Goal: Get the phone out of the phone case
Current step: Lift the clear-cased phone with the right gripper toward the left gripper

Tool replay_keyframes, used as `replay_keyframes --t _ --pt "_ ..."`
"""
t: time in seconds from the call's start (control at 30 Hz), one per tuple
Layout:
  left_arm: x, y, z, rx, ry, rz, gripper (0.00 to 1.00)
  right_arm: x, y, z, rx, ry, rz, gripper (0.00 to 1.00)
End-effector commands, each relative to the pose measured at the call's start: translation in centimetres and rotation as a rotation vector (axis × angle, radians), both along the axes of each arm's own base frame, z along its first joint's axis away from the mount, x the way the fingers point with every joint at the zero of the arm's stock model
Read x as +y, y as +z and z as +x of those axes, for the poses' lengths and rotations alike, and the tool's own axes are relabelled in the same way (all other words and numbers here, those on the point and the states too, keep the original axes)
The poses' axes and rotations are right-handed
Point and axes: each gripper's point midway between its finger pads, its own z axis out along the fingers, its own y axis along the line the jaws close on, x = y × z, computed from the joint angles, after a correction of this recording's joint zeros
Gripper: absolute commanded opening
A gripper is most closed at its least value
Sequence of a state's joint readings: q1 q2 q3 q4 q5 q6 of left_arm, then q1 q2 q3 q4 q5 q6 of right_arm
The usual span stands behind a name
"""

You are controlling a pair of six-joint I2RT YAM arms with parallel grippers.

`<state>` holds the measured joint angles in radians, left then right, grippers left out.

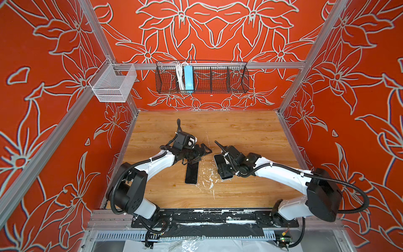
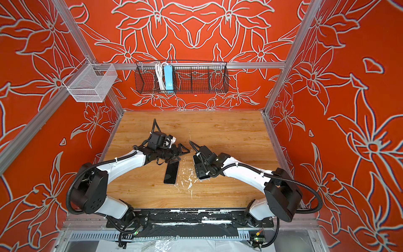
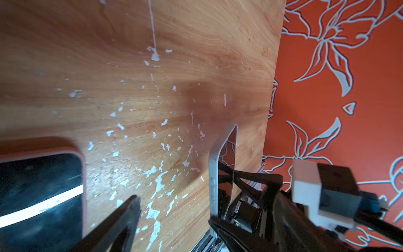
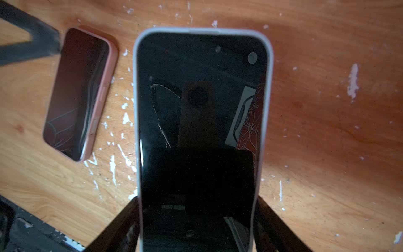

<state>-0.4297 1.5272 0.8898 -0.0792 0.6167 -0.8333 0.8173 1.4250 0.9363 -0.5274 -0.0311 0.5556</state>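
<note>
White phone case, dark phone maybe still inside, pinched in the right gripper over wood table. Pink phone flat beside, near the wide-spread left gripper. Looks mid pull-out; next, grip the rim, push phone free.

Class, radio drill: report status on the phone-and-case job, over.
Left gripper open, empty. Right gripper shut on white-rimmed case, contents unclear. Pink-edged phone flat on table, screen up. Nothing in the way.
</note>
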Motion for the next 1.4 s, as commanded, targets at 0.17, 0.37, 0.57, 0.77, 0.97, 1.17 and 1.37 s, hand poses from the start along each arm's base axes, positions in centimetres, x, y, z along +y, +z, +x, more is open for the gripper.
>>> replay_keyframes --t 0.17,0.37,0.57,0.77,0.97,1.17,1.37 --pt "-2.5 0.6 0.6 -0.044 -0.05 -0.019 0.88 2.2 3.6 0.5 -0.021 0.061 0.092 0.37" --pt "-2.8 0.7 0.7 -0.047 -0.05 -0.028 0.69 2.5 3.8 0.7 -0.024 0.073 0.093 0.37" --pt "-3.4 0.8 0.4 -0.046 -0.072 -0.036 0.57 2.7 3.9 0.6 -0.021 0.077 0.101 0.37" --pt "-4.6 0.6 -0.2 -0.04 -0.106 -0.05 0.52 2.7 4.3 0.6 -0.028 0.08 0.109 0.37" --pt "-4.9 0.5 -0.1 -0.042 -0.111 -0.054 0.42 2.6 4.4 0.6 -0.031 0.08 0.108 0.37" --pt "-5.0 0.5 0.0 -0.043 -0.112 -0.056 0.36 2.6 4.5 0.4 -0.03 0.083 0.111 0.37" --pt "-5.2 0.8 0.2 -0.046 -0.113 -0.068 0.17 2.4 4.4 0.4 -0.031 0.081 0.106 0.37"
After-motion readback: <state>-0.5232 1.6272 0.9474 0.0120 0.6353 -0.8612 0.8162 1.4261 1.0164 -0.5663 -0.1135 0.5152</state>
